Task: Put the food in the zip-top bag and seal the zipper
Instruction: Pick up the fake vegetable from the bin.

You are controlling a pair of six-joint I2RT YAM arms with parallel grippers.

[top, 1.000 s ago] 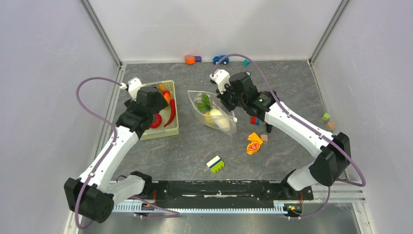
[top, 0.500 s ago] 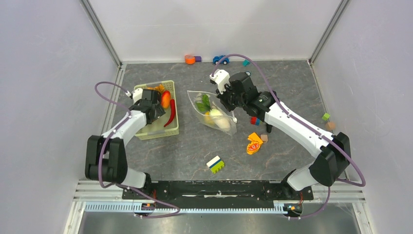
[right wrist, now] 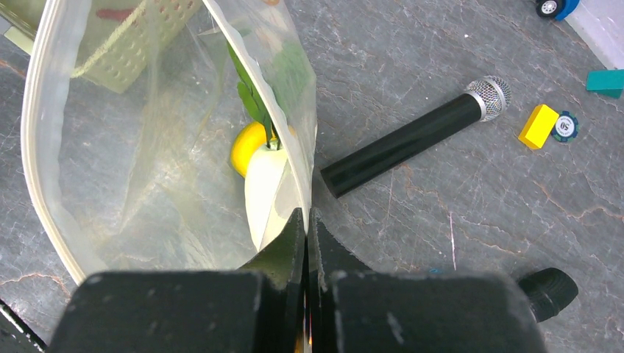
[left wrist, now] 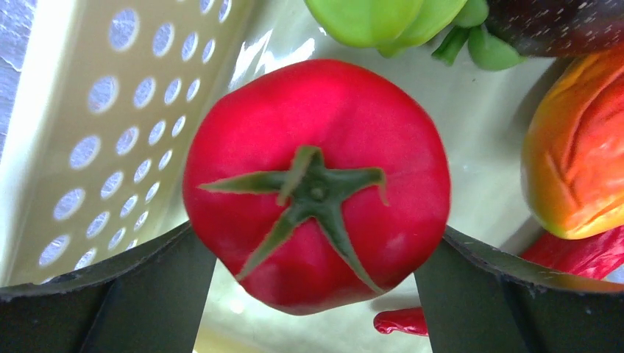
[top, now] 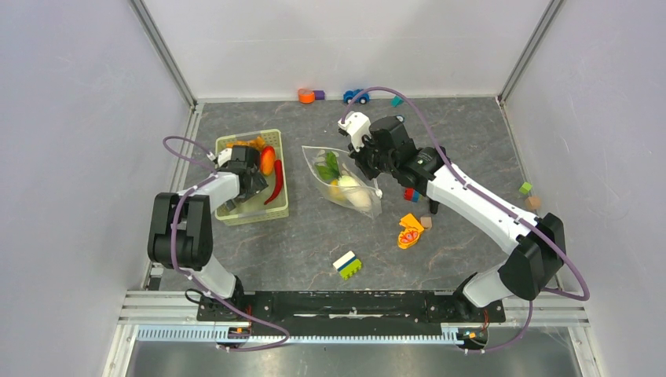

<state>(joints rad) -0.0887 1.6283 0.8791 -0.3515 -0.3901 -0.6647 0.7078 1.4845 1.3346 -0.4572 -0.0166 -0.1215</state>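
Observation:
My left gripper (top: 245,174) is down inside the pale green basket (top: 279,212) and open, its jaws on either side of a red tomato (left wrist: 316,184). Around it lie a green piece (left wrist: 383,18), a dark purple piece (left wrist: 559,22), an orange piece (left wrist: 581,162) and the red chili (top: 276,182). The clear zip-top bag (top: 345,182) lies right of the basket, holding white (right wrist: 265,191), yellow (right wrist: 246,147) and green leafy (right wrist: 254,103) food. My right gripper (right wrist: 305,213) is shut on the bag's rim, holding its mouth up. The whitish zipper (right wrist: 37,147) curves round the open mouth.
A black microphone (right wrist: 412,140) lies just right of the bag. An orange-and-red lumpy toy (top: 410,231), a red-and-blue block (top: 411,195) and a striped block (top: 347,265) lie nearer the front. A toy car (top: 356,96) and small blocks sit along the back wall.
The left arm has folded away from the left wall and lowered its open gripper into the basket over the tomato. The right arm and the bag have not moved.

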